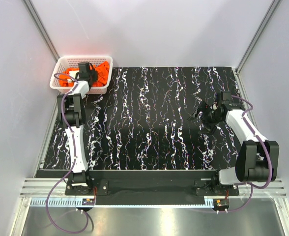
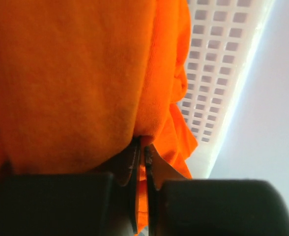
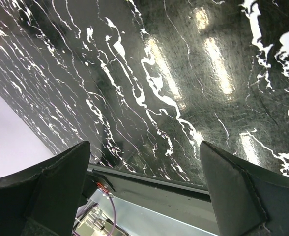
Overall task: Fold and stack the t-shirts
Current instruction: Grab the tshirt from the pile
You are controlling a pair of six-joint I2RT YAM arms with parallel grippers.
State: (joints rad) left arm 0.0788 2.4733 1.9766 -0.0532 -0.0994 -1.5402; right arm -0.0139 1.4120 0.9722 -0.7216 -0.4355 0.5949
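Bright orange t-shirts (image 1: 101,73) lie crumpled in the white mesh basket (image 1: 66,63) at the table's back left corner. My left gripper (image 1: 89,70) reaches down into the basket. In the left wrist view the gripper (image 2: 143,147) is shut on a fold of orange t-shirt (image 2: 75,83), with cloth pinched between its jaws and filling most of the view. My right gripper (image 1: 199,115) hovers over the right side of the black marbled table (image 1: 149,118). In the right wrist view the gripper (image 3: 144,162) is open and empty.
The basket wall (image 2: 218,64) stands just right of the pinched cloth. White enclosure walls surround the table. The table's near edge and a metal rail (image 1: 149,189) run in front of the arm bases.
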